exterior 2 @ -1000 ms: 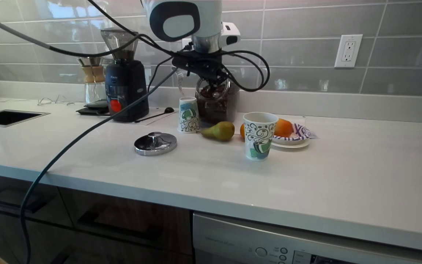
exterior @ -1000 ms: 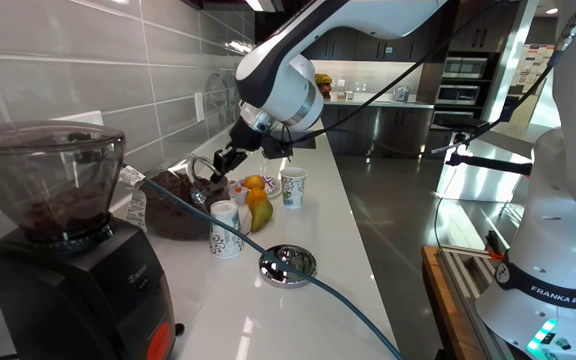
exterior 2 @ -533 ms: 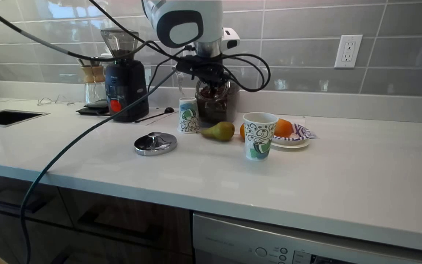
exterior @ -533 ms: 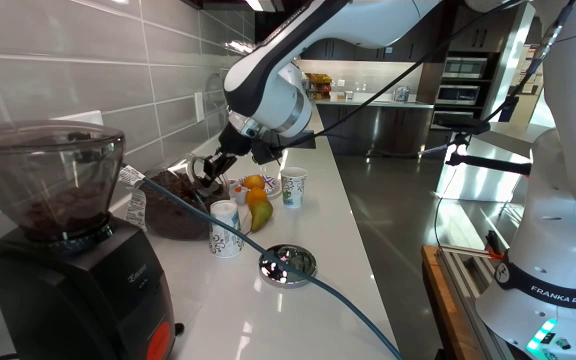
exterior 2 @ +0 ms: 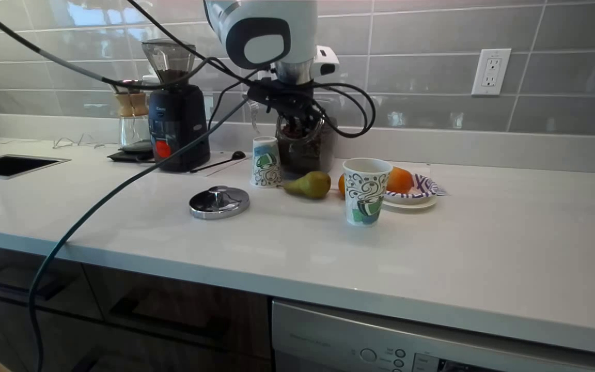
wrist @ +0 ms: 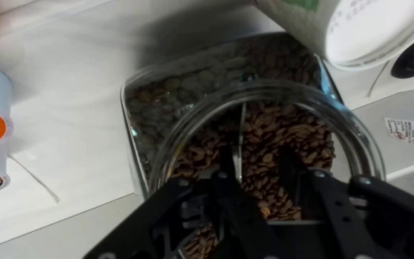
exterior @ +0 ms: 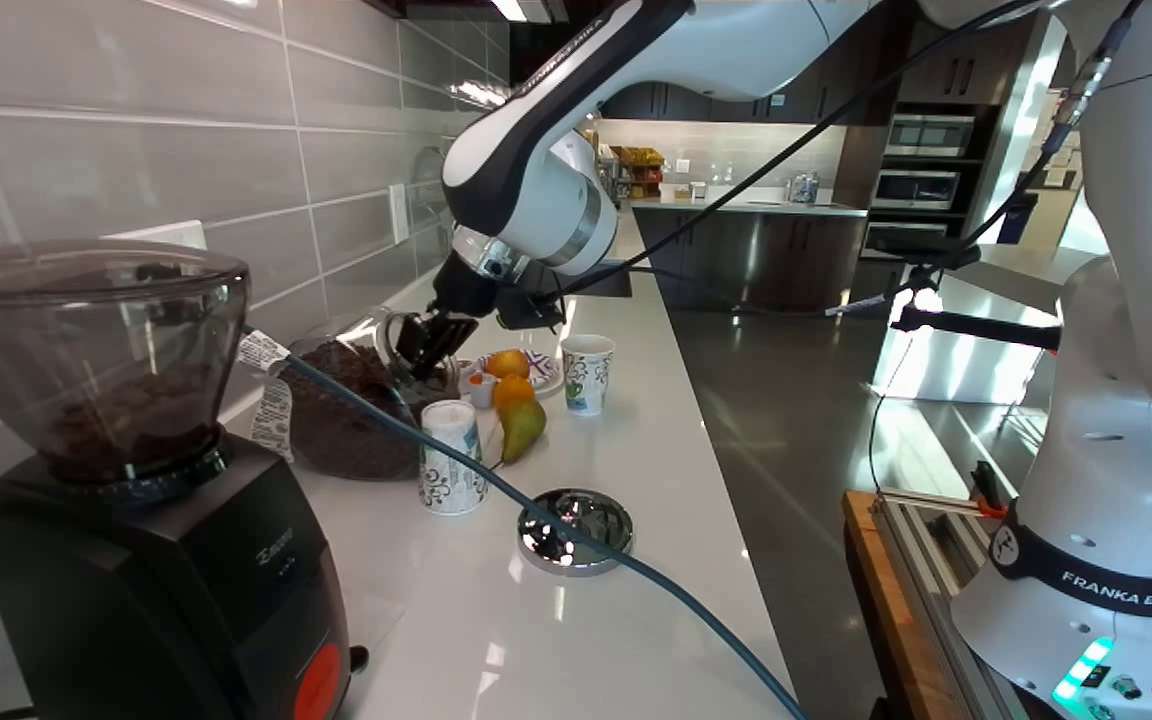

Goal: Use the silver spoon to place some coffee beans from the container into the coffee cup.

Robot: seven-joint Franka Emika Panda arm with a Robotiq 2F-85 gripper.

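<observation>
1. Because the container (wrist: 361, 144) is uncovered, presumably for scooping, the tool (wrist: 257, 153) can work at its mouth; its jaws stand apart, gripping nothing.
2. Between the jaws runs a thin silvery strip, probably the spoon (wrist: 242, 129).
3. The coffee cup (exterior 2: 366, 199) stands upright on the tabletop (exterior 2: 483, 232), likely ready for filling.
4. The coffee beans (wrist: 297, 126), inside the container, look brown, oval and loose.

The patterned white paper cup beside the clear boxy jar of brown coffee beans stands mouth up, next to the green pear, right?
No: the cup beside the jar, next to the pear, stands upside down; the wrist view shows its base.
</observation>
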